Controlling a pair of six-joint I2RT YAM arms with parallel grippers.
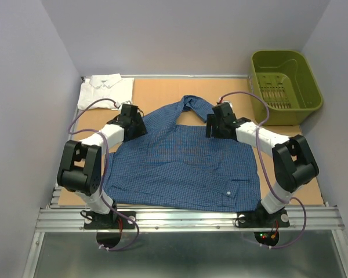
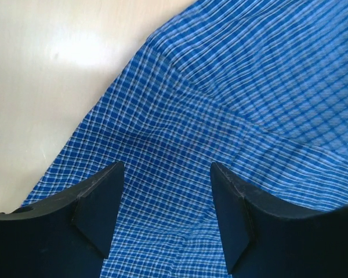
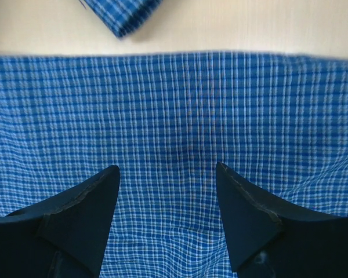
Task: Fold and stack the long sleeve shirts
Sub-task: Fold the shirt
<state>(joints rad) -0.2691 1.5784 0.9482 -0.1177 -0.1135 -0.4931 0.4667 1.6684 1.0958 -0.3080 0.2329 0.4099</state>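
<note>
The dark blue checked shirt (image 1: 185, 159) lies spread across the middle of the table, a sleeve bunched at its far edge. The white shirt (image 1: 104, 91) lies folded at the far left corner. My left gripper (image 1: 134, 123) is open over the shirt's far left edge; the left wrist view shows the checked cloth (image 2: 220, 116) between and beyond the spread fingers (image 2: 101, 202). My right gripper (image 1: 216, 123) is open over the shirt's far right part; the right wrist view shows the cloth (image 3: 174, 116) under the spread fingers (image 3: 243, 214), with its edge just ahead.
An olive-green plastic basket (image 1: 285, 81) stands at the far right corner. The wooden table top (image 1: 162, 92) shows bare beyond the blue shirt. Grey walls close in on the left, right and back.
</note>
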